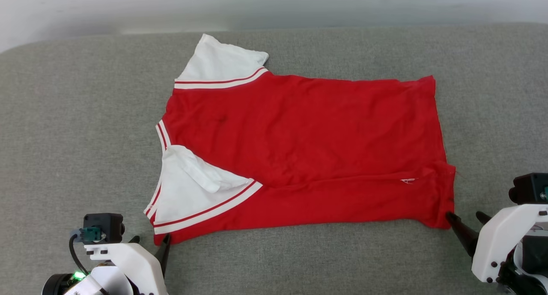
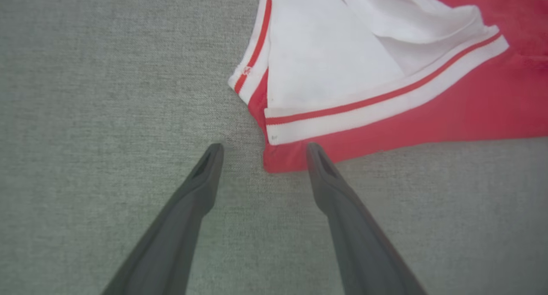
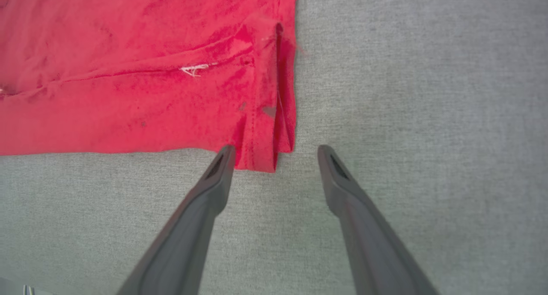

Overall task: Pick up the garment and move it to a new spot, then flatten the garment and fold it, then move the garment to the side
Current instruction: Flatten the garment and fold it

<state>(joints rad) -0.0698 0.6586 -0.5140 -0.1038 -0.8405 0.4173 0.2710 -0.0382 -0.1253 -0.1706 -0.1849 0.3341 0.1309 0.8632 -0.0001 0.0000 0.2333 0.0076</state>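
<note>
Red garment (image 1: 299,149), judged mid-fold: a corner is framed between the tips of the left gripper (image 2: 264,147) and right gripper (image 3: 276,148), both wide open, empty; pinching is required next.

No legible text or number found. The garment (image 1: 299,132) bears one small white stitched mark (image 3: 195,69). It is too small to read.

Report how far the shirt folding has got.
Done: the shirt lies spread mostly flat on the grey surface, with the near sleeve turned in over the body. In hand: the left gripper and right gripper, both open, straddle its two near corners and grip nothing. Left: the main fold, then moving it aside.
</note>
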